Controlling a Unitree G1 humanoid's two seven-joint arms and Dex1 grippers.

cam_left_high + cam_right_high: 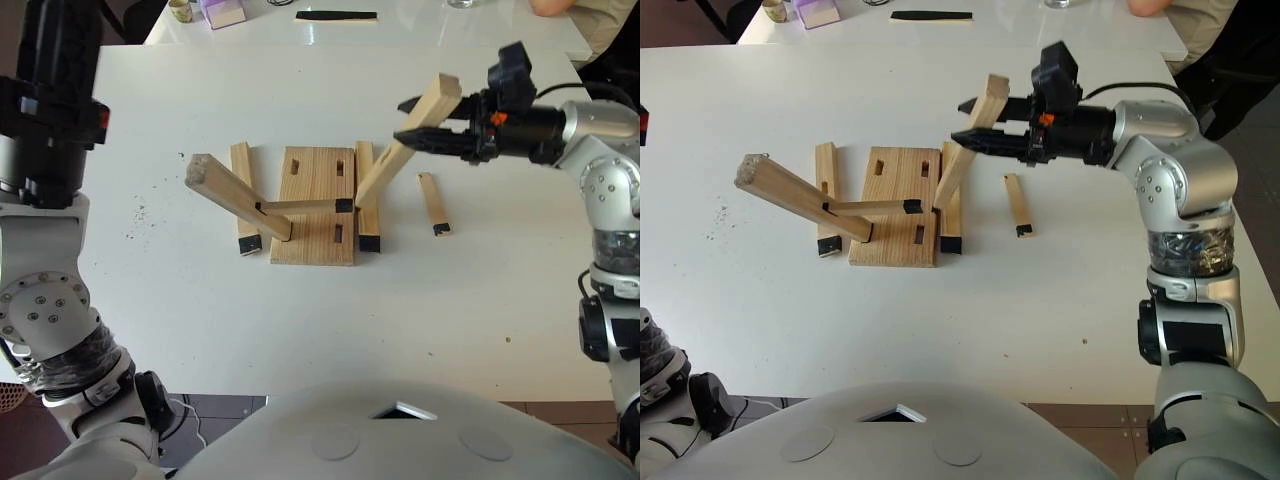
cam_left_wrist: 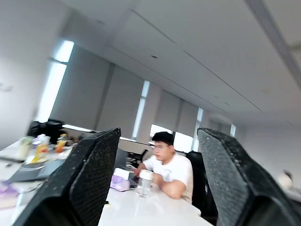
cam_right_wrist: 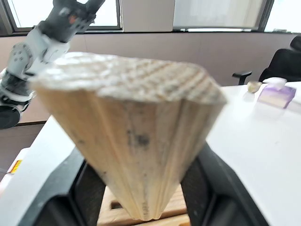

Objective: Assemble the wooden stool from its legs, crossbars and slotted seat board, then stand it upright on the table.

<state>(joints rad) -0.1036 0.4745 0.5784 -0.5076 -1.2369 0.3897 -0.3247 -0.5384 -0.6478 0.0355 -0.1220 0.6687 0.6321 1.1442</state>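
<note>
Patience: right gripper point(image 1: 415, 120), upper right, clamped on the tilted leg point(image 1: 385, 170), should square it upright over its slot in the seat board point(image 1: 315, 225) before pressing; left gripper point(image 2: 159, 134) gapes empty.

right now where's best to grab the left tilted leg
Take the left tilted leg by its raised free end, coming from the robot's left and above. That end is lifted clear; the lower end sits at the seat board with the crossbar meeting it.
</note>
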